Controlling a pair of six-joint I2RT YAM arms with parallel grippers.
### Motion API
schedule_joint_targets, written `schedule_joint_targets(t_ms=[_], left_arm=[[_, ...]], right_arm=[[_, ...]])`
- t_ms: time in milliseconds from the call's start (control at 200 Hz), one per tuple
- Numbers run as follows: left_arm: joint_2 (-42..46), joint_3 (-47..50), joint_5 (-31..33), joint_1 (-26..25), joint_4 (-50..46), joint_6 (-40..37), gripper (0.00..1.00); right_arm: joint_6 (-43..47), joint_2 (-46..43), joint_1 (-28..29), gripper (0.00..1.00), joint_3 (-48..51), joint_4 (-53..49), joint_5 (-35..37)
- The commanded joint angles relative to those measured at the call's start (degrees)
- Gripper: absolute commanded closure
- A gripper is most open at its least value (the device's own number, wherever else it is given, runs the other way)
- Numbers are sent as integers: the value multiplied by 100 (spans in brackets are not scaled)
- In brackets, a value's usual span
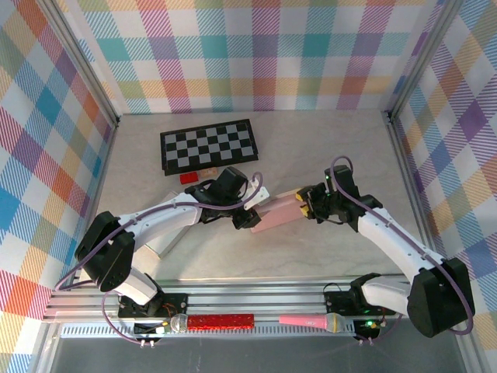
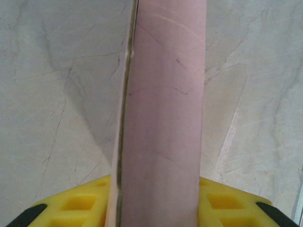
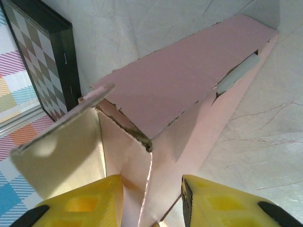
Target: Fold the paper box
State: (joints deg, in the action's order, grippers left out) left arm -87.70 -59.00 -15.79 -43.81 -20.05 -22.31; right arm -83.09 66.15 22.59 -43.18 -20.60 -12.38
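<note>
The pink paper box (image 1: 276,211) lies on its side mid-table, held by my left gripper only. My left gripper (image 1: 252,206) is shut on its left end. In the left wrist view a long pink panel (image 2: 163,118) runs straight up from between the yellow fingers (image 2: 80,205), which press on both its sides. My right gripper (image 1: 304,207) is part open at the box's right end. There the pink walls (image 3: 189,71) and a cream inner flap (image 3: 61,156) fold in towards a corner, beyond the parted yellow fingertips (image 3: 90,203).
A black-framed checkerboard (image 1: 208,146) lies behind the box, with a small red block (image 1: 189,178) by its front edge. On the front rail rest a red microphone (image 1: 221,321) and a pink one (image 1: 311,320). Plaid walls enclose the table.
</note>
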Motion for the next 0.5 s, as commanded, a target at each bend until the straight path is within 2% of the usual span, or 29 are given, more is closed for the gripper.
schedule_joint_targets(t_ms=[0,95,255,395,495], left_arm=[[-32,-77,-10,-59,-267,46,70],[-3,-89,5,-57,-344,-22,74],[132,-69,-29,15,-579,-206,75],[326,-24,-240,178,-976,-556,75],[426,-14,-338,304,-1280,-814,75]], right_arm=[[380,65,49,60,-351,-810,160],[1265,15,-1,55,-924,-1222,184],[3629,-150,-472,48,-1887,-2104,88],[5116,-59,-1292,44,-2132,-2124,-981],[5799,379,-1520,43,-2378,-2224,-1701]])
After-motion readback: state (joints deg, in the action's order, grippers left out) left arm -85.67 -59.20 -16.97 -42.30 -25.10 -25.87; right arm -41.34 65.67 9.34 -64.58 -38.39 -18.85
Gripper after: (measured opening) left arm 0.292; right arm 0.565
